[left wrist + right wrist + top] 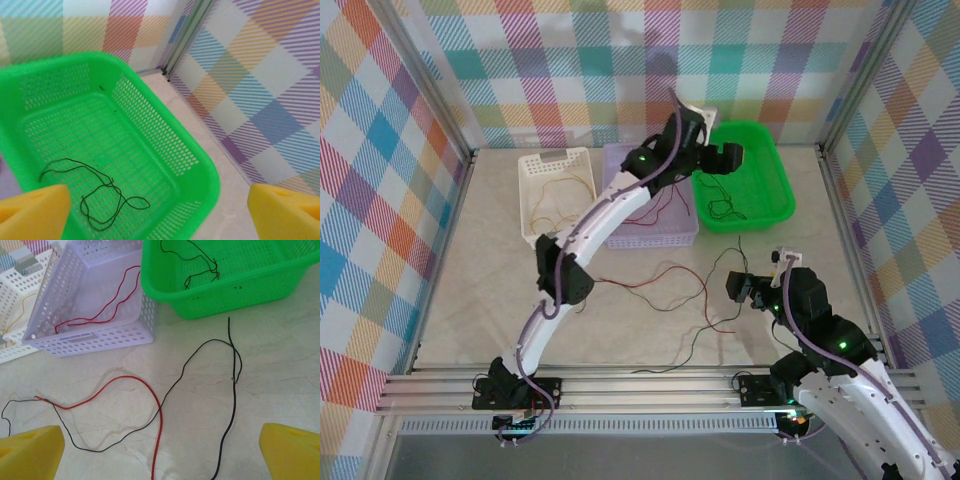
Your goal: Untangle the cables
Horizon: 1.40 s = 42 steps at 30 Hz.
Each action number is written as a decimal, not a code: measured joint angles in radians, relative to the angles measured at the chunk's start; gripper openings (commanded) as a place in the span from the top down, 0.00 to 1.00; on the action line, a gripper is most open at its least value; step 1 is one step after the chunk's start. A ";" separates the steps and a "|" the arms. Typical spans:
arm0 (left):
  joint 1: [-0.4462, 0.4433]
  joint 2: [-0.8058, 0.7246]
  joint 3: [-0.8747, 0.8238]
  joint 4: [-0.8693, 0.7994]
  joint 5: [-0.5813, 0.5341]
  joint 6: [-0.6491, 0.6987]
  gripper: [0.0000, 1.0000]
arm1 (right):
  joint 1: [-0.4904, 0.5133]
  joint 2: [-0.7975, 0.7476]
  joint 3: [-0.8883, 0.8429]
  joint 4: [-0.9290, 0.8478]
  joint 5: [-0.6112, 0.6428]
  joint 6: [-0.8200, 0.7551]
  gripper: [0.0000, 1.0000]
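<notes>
The work surface was a pale, stone-patterned table (470, 300) enclosed by plaid walls (380, 150).

1. Nearest the bases, the right gripper (738, 290) hung low over the table. Its pads (30, 452) stood wide apart, released, with nothing between them.
2. Directly ahead of it lay the loose red cable (127, 381) and the loose black cable (234, 390), both flat on the table.
   - The red one crossed the black one just ahead of the gap between the pads.
   - The black one's straightest run pointed away from the gripper toward the green tray (775, 190), right of the gripper's centre line. Its far tip stopped just short of the tray wall.
   - Whether the black strands formed one cable or two could not be told.
3. Farther off stood three trays.
   - The white tray (535, 200) held a yellow cable (565, 190).
   - The lavender tray (650, 238) held a sorted red cable (107, 307).
   - The green tray held a sorted black cable (105, 195).
4. The left gripper (725, 158) hovered above the green tray, spread and empty, with the sorted black cable lying below it on the tray floor.

Judgement: the right arm was much the nearer to the tangle, and the left was well apart from it. A grasp on the black run would likely need the pads set across its near-to-far axis.
</notes>
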<state>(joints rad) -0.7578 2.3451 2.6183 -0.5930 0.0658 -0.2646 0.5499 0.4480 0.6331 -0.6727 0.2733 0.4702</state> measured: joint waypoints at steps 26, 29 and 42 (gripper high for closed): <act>0.000 -1.147 -1.395 -0.045 -0.237 -0.004 0.00 | -0.007 0.643 -0.063 0.062 0.016 0.232 0.11; 0.000 -1.149 -1.423 -0.039 -0.283 -0.008 0.00 | -0.015 0.678 -0.082 0.102 0.009 0.240 0.18; -0.011 -1.156 -1.445 -0.009 -0.331 -0.015 0.00 | -0.057 0.838 -0.086 0.262 -0.029 0.257 0.68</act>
<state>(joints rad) -0.7685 1.1889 1.1728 -0.6018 -0.2653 -0.2798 0.4927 1.2858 0.5468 -0.4107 0.2440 0.7269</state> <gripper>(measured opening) 0.997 0.392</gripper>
